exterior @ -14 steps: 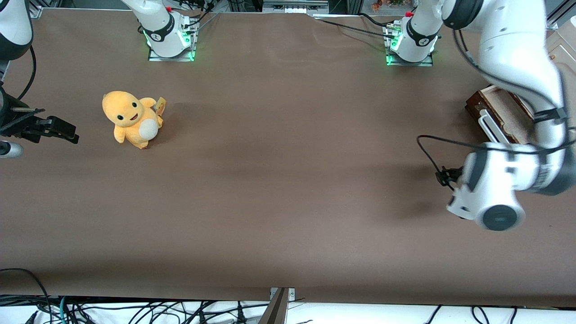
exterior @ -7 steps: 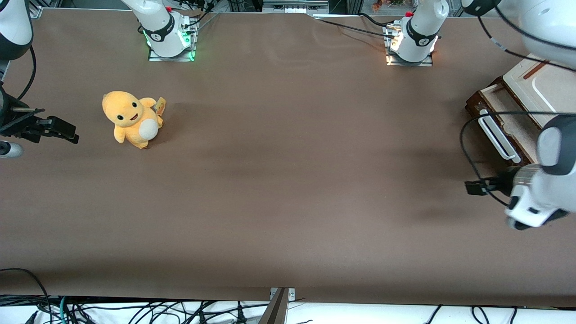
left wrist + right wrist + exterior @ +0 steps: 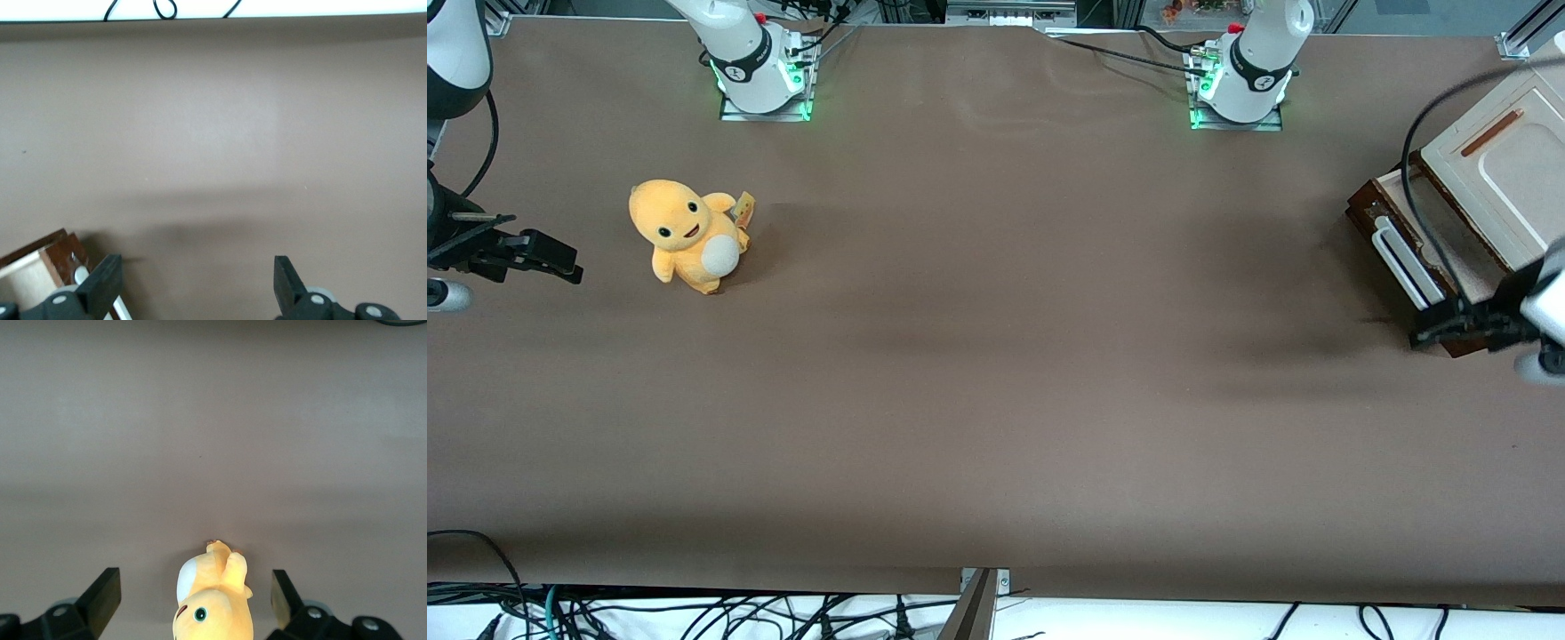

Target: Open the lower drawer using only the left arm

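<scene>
With the plush toy (image 3: 687,235) sitting toward the parked arm's end of the table (image 3: 996,356), my work is at my own end: lower drawer (image 3: 1414,244) pulled out, my hand (image 3: 1449,327) wide and empty, just off its white handle (image 3: 1403,259), released.

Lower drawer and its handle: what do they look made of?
The lower drawer front looks like dark brown wood, glossy where lit; its inside is pale and matte. The white bar handle seems smooth plastic or painted metal. The left arm's gripper hangs open above the drawer's nearer end.
</scene>
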